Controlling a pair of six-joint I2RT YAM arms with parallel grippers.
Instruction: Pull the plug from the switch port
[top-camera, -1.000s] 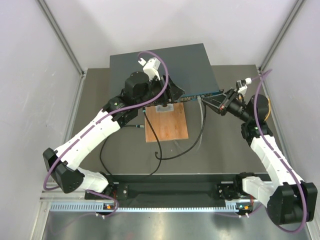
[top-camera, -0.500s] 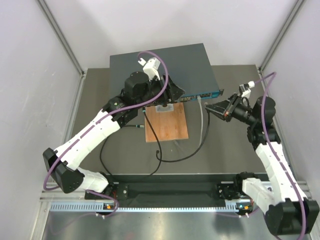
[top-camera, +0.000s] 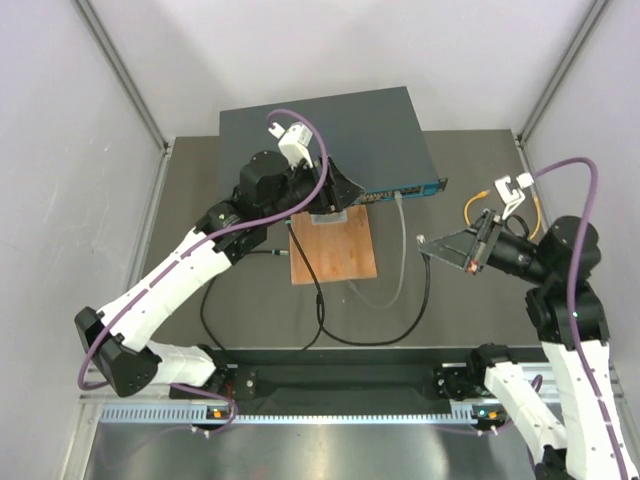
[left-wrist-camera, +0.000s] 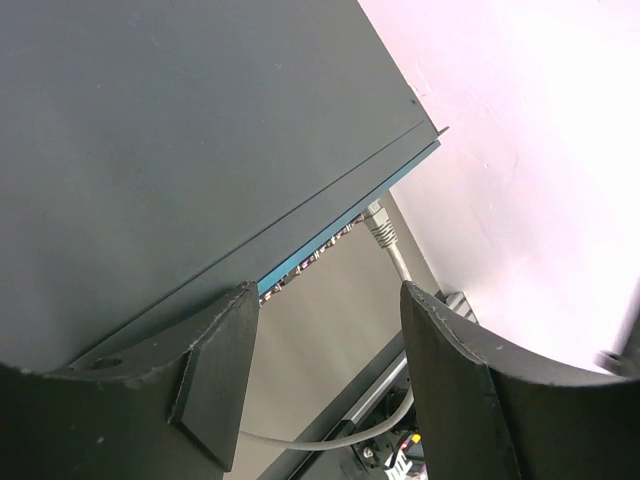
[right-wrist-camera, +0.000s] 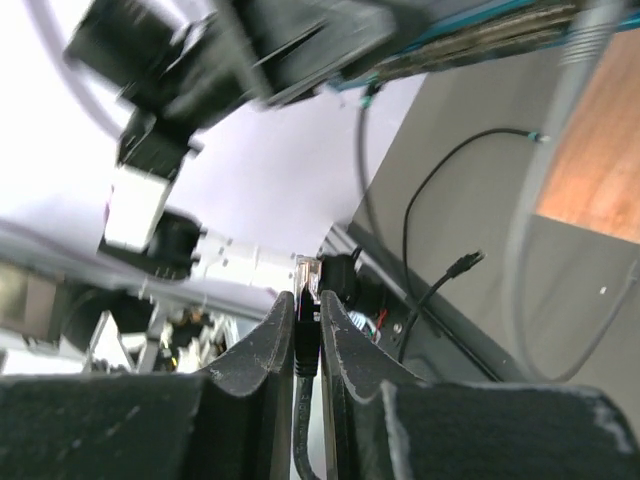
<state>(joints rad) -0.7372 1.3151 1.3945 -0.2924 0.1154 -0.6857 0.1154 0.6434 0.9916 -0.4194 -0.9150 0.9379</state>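
The switch (top-camera: 330, 125) is a flat dark grey box at the back of the table, with a teal front strip (top-camera: 405, 189). My right gripper (top-camera: 424, 242) hangs in front of it and to its right, clear of the strip. It is shut on a black plug (right-wrist-camera: 307, 312) whose clear tip (right-wrist-camera: 306, 270) sticks out past the fingers. The plug's black cable (top-camera: 385, 335) trails down across the table. My left gripper (top-camera: 342, 190) stands open over the switch's front edge (left-wrist-camera: 330, 240), holding nothing. A grey plug (left-wrist-camera: 380, 228) sits in a port.
A brown wooden board (top-camera: 335, 250) lies in front of the switch, with a grey cable (top-camera: 403, 255) running beside it. A yellow cable (top-camera: 478, 205) coils at the right. Another black cable end (top-camera: 262, 255) lies left of the board. White walls close in both sides.
My right gripper has drawn back from the switch's front strip, toward the near right, taking the black plug and its cable along. The left gripper stayed over the switch and opened slightly.
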